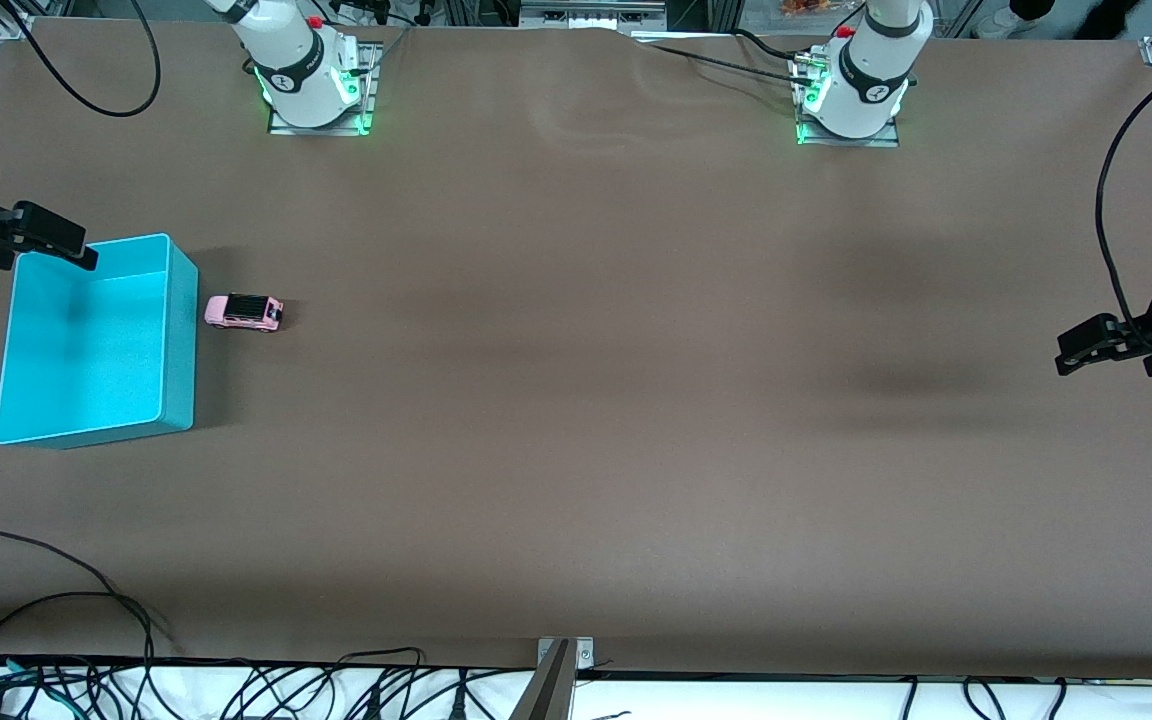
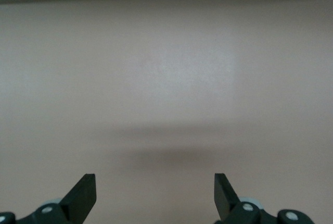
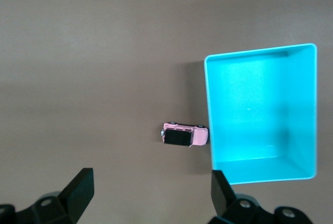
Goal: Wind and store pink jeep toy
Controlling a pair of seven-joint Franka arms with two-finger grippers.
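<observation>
Desk (image 1: 576, 400): brown surface carrying two items, both toward the right arm's end.

Pink jeep toy (image 1: 244, 312): small pale-pink car with a black roof, standing on its wheels on the desk, just beside the turquoise bin's long wall on the side toward the left arm's end. A narrow gap separates toy and bin. Also visible in the right wrist view (image 3: 185, 135), its nose close to the bin wall.

Turquoise bin (image 1: 181, 340): open-topped rectangular container, upright, nothing visible inside; seen from above in the right wrist view (image 3: 208, 104).

Right claw (image 1: 51, 232): raised over the bin's corner farthest from the front camera, at the desk's edge; fingers spread wide, holding nothing (image 3: 151, 193).

Left claw (image 1: 1086, 345): raised over bare desk at the left arm's end, well apart from toy and bin; fingers spread wide, nothing between them (image 2: 155, 195).
</observation>
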